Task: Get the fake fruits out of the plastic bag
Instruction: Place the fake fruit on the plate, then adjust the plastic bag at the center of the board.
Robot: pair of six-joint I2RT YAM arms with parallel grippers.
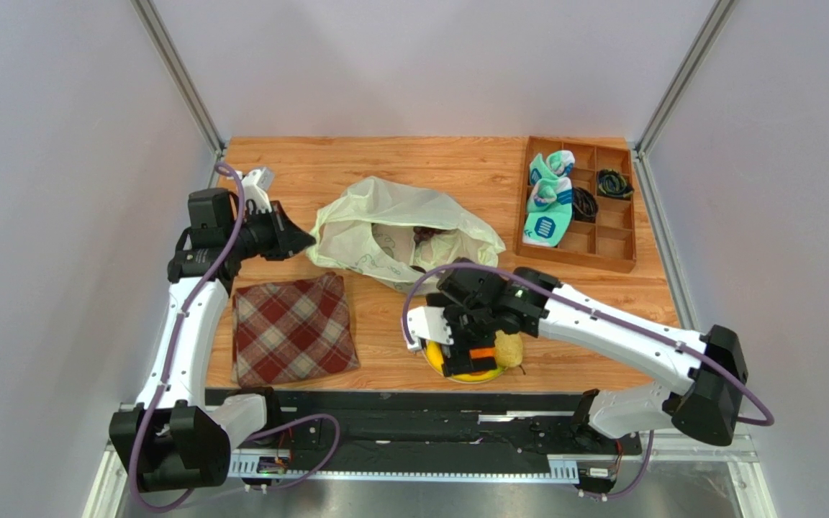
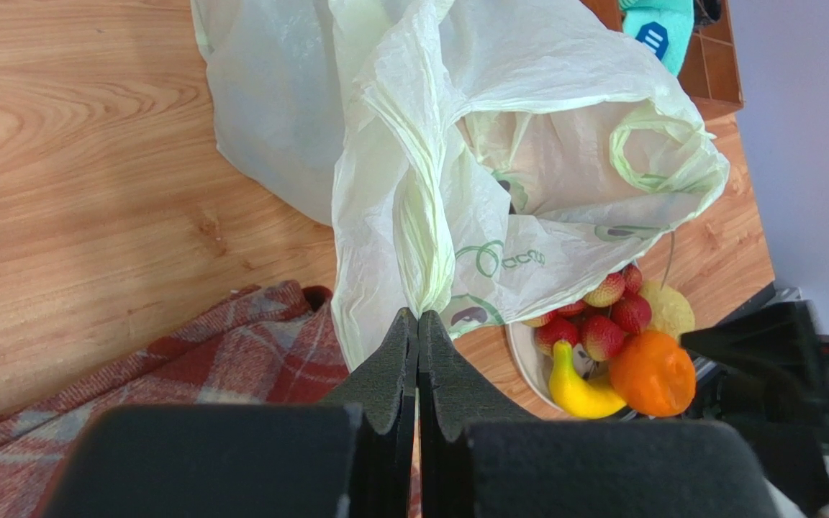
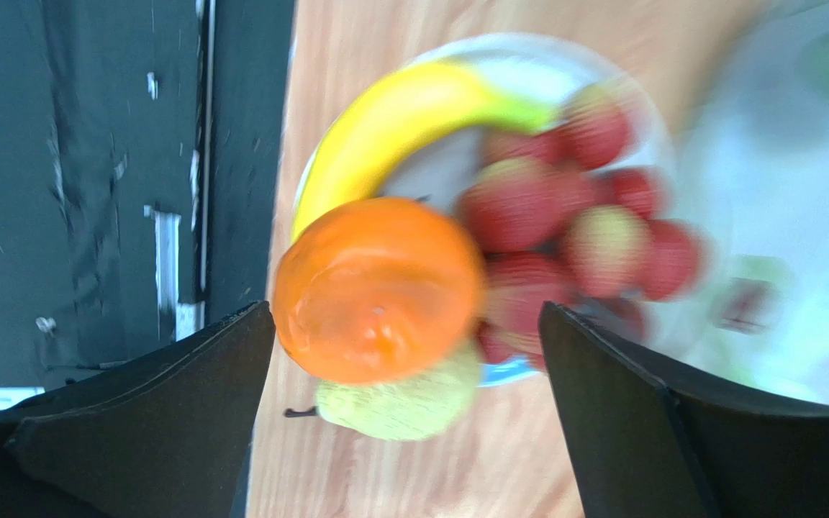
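Observation:
The plastic bag (image 1: 386, 221) lies crumpled at mid-table, something dark showing in its mouth. My left gripper (image 1: 298, 240) is shut on a fold of the plastic bag (image 2: 495, 140) at its left edge, fingertips pressed together (image 2: 417, 315). The white plate (image 1: 437, 362) near the front edge holds a banana (image 3: 386, 119), a red grape bunch (image 3: 592, 227), an orange (image 3: 378, 289) and a pear (image 3: 397, 405). My right gripper (image 3: 406, 308) hangs open just above the plate (image 3: 613, 86), the orange between its spread fingers and well apart from the right one.
A red plaid cloth (image 1: 291, 329) lies flat left of the plate, below the bag. A wooden compartment tray (image 1: 616, 250) with socks and cables stands at the back right. The black base rail (image 1: 419, 416) runs along the near edge.

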